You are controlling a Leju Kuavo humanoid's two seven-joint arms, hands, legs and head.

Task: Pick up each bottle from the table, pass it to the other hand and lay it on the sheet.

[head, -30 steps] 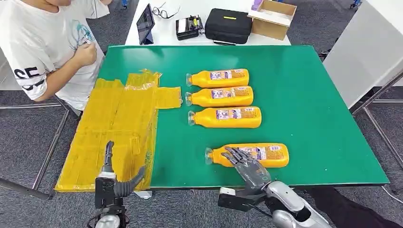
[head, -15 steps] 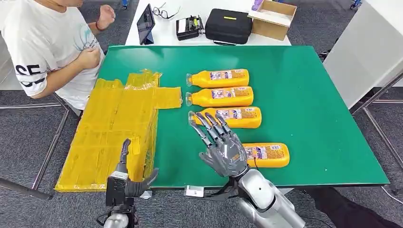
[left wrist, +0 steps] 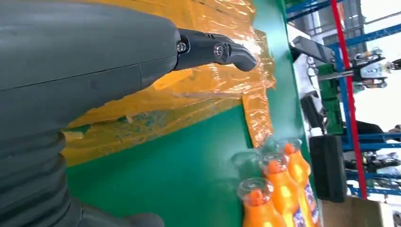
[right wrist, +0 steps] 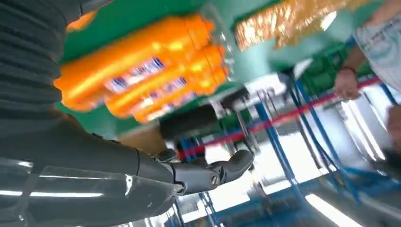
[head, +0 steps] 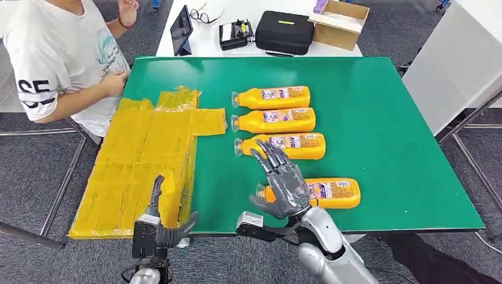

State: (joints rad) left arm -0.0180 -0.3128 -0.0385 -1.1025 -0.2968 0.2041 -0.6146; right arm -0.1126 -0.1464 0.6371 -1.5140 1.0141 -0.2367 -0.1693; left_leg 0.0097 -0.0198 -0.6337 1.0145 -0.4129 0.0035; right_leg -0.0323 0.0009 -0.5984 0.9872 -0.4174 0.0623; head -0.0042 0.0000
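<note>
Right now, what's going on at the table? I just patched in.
Four orange bottles lie on the green table, none on the yellow sheet yet. The right hand is raised open above the nearest bottle, holding nothing. The left hand waits open at the sheet's near edge. A person stands at the table's far left corner.

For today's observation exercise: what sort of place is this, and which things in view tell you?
Probably a robot lab or test workshop: a green work table on metal legs, grey carpet tiles, and a side table with an equipment case.
</note>
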